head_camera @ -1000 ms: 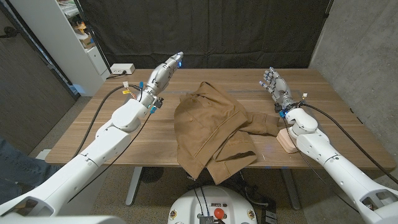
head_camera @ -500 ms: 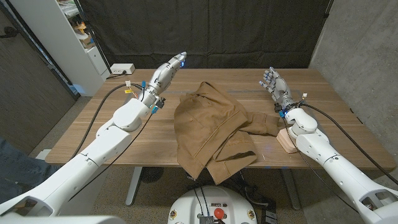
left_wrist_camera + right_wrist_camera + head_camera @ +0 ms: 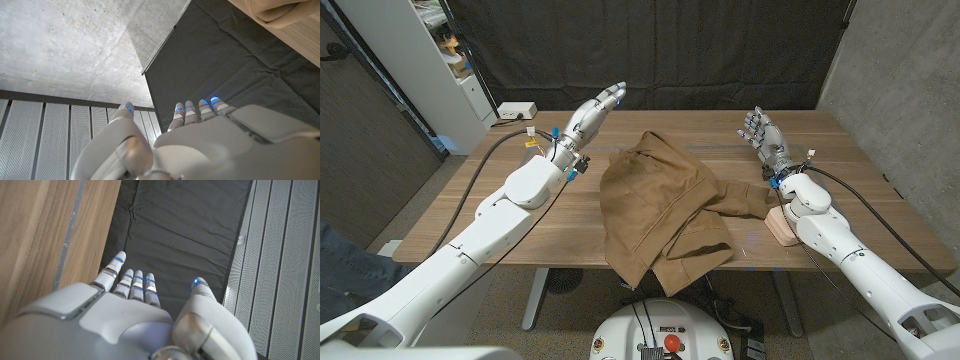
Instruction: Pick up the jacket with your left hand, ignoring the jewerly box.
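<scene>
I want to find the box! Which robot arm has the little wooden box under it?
The right arm. The light wooden box sits under it beside the jacket's sleeve; the left arm has only bare table beneath.

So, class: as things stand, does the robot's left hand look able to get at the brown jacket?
Probably yes. The left hand hangs open above the table's far side, just beside the jacket, with nothing between them. The jewelry box sits under the right arm, out of the way.

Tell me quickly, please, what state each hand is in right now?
Left hand: open, fingers straight, holding nothing, raised beyond the brown fabric jacket.
Right hand: open, fingers spread, holding nothing.
</scene>
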